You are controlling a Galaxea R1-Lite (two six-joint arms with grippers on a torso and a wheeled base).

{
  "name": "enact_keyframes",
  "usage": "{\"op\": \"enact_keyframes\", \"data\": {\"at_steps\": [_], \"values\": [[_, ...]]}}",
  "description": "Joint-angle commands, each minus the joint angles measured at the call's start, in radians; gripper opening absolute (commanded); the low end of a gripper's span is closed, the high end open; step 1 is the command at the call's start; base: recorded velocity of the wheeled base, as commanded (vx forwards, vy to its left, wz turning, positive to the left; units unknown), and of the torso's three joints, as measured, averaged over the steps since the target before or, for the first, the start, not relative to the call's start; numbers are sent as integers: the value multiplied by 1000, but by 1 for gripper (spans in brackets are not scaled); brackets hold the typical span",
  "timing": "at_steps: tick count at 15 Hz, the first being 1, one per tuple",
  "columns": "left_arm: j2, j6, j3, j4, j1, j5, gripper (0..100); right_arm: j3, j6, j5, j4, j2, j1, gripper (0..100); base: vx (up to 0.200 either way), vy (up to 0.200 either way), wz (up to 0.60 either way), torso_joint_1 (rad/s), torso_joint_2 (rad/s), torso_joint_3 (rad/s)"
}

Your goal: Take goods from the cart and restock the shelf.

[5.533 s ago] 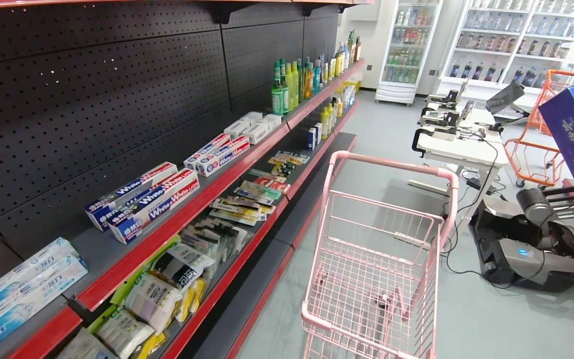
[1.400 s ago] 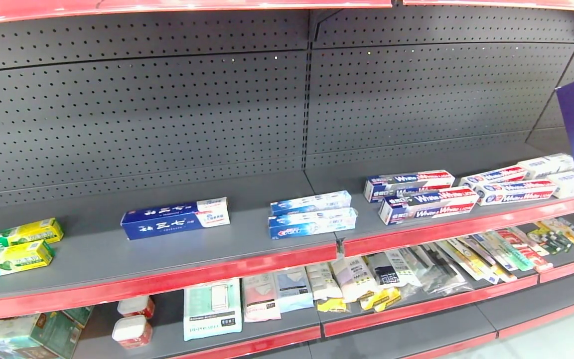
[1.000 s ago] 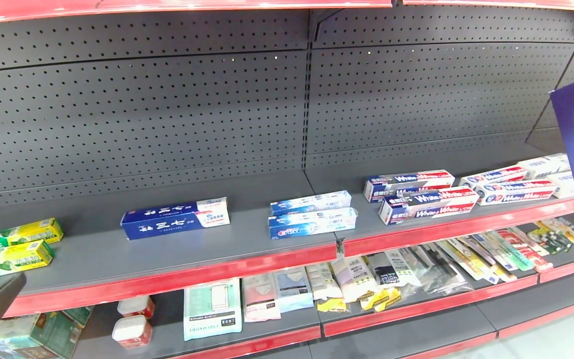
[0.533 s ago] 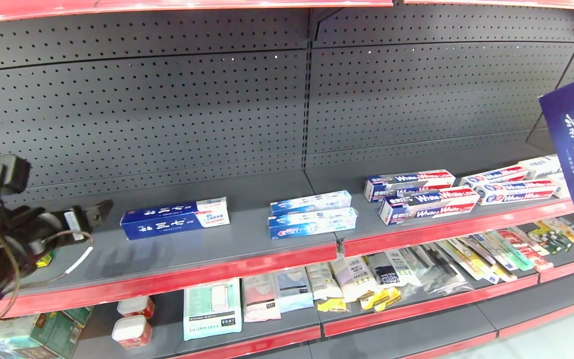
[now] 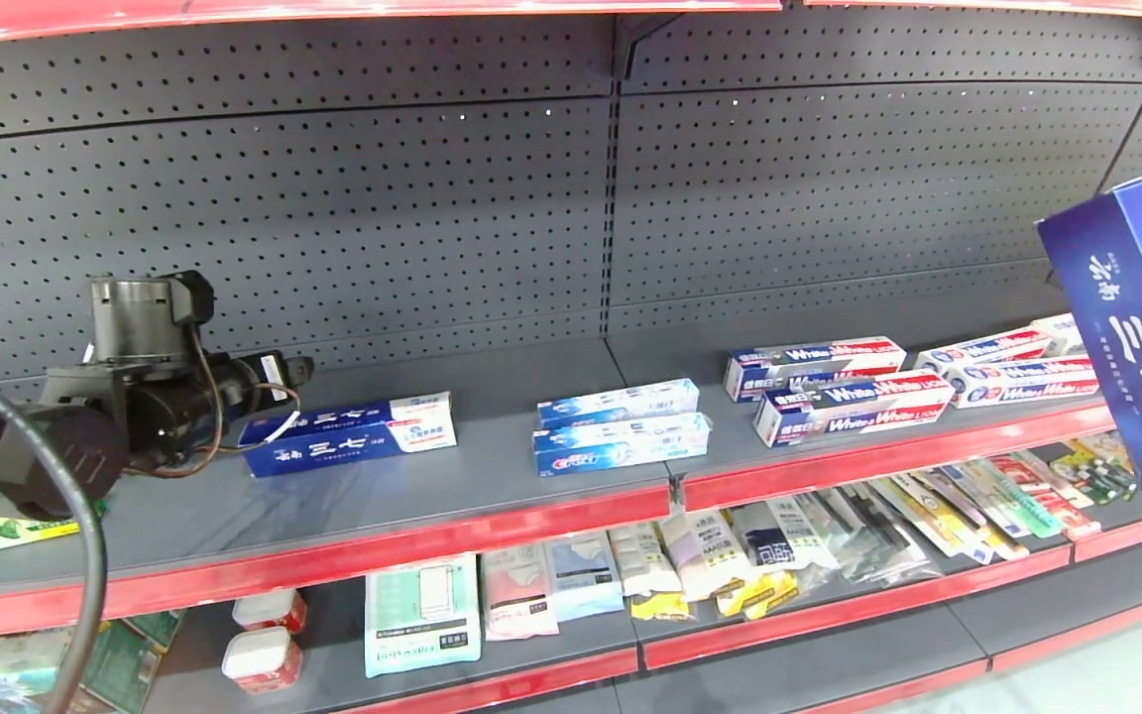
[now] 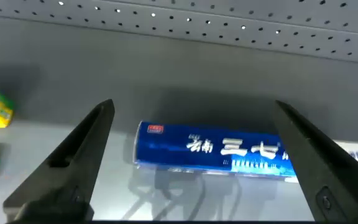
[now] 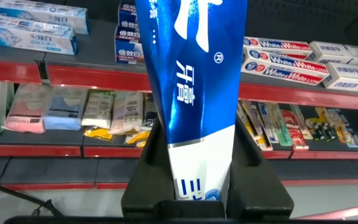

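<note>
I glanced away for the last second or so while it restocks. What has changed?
The left gripper came in from the left, open, and is now at the left end of the dark blue toothpaste box. The right gripper, shut on the held blue box, carried it slightly leftward. Everything else on the shelf stayed put.

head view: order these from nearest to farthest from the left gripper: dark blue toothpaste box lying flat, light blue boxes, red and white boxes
1. dark blue toothpaste box, just in front of the left gripper, far left.
2. light blue boxes, in the middle.
3. red and white boxes, to the right.
</note>
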Motion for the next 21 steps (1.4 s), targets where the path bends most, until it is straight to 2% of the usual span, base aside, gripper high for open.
{"op": "enact_keyframes", "data": {"at_steps": [1,6,7,11,14,16,17,19,21], "values": [[39,-4,-21,0,-2,0,100,3,-1,1,-1,2,6,0,0,0,0,0,0,0],[69,-45,-101,38,-28,0,100,21,-1,-1,-1,-7,6,0,0,0,0,0,0,0],[69,-45,-105,46,-33,0,100,24,-1,-1,-1,-7,6,0,0,0,0,0,0,0],[85,-92,-114,66,-33,4,100,21,-1,-1,-1,-9,6,0,0,0,0,0,0,0],[125,-101,-168,95,-42,18,100,32,-1,-1,-1,-18,6,0,0,0,0,0,0,0],[160,-138,-239,129,-71,18,100,32,-1,-1,-1,-19,6,0,0,0,0,0,0,0],[189,-151,-303,169,-91,20,100,32,-1,-1,-1,-19,6,0,0,0,0,0,0,0],[226,-147,-386,224,-132,23,100,32,-1,-1,-1,-18,5,0,0,0,0,0,0,0],[252,-122,-458,325,-142,24,100,35,-1,-1,-1,-18,5,0,0,0,0,0,0,0]]}}
